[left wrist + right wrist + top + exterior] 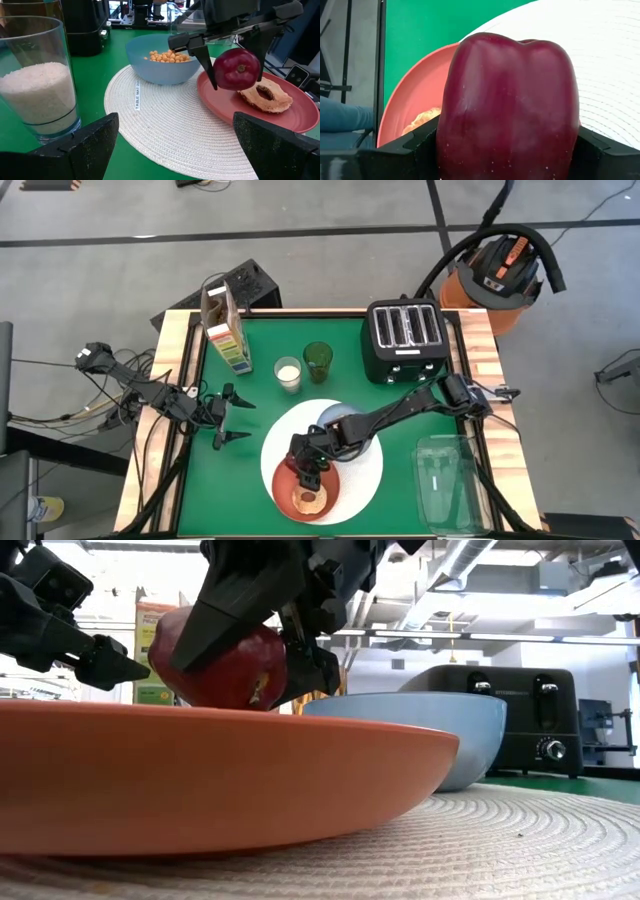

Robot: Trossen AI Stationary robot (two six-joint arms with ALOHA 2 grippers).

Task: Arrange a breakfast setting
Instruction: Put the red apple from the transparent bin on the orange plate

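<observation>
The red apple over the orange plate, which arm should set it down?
Right. Its end effector already grips the red apple above the orange plate, beside the bagel. The left end effector waits open off the mat.

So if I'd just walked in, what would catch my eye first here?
Probably the dark red apple clamped in the right gripper, held just above the orange-red plate where a bagel lies. Beside that plate, on the round white mat, sits a light-blue bowl of cereal. The left gripper waits open off to the side, over the green table.
</observation>
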